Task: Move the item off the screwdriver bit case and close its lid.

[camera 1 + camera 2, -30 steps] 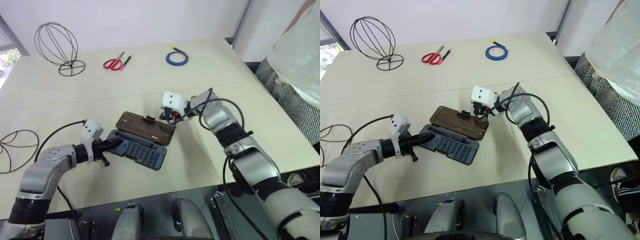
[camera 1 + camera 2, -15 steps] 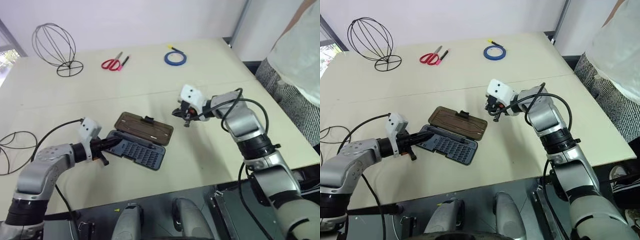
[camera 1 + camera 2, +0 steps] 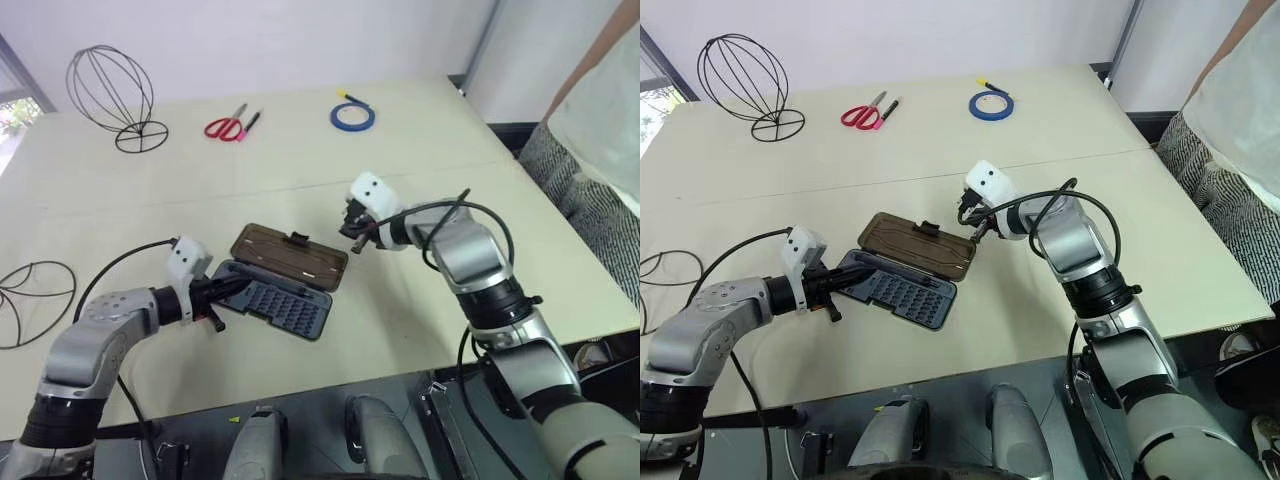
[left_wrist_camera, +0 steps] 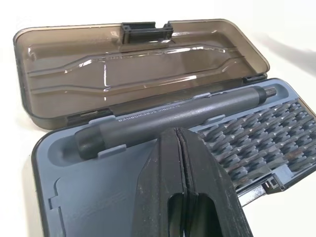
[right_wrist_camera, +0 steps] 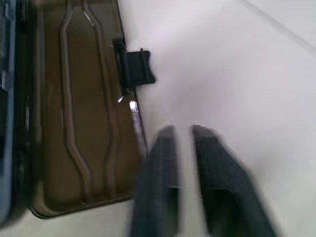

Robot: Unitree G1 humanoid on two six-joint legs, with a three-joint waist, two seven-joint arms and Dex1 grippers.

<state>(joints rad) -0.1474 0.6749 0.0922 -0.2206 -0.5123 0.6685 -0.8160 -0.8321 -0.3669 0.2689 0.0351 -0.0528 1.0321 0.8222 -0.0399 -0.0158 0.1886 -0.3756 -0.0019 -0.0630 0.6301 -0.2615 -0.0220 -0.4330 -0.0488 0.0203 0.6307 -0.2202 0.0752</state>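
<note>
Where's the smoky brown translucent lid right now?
In the left eye view the smoky brown lid lies flat open on the table, hinged behind the dark grey bit case, just left of the right gripper.

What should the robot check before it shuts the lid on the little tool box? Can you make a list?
1. Nothing on the case: ok; both wire frames, one standing, one lying, sit apart from it.
2. Lid lies fully open, flat: ok.
3. Screwdriver lies in its slot: ok.
4. Left claw shut, its tip at the case's near end: ok.
5. Right claw slightly open beside the lid's edge, holding nothing: ok.
6. Latch undamaged: cannot tell.
</note>
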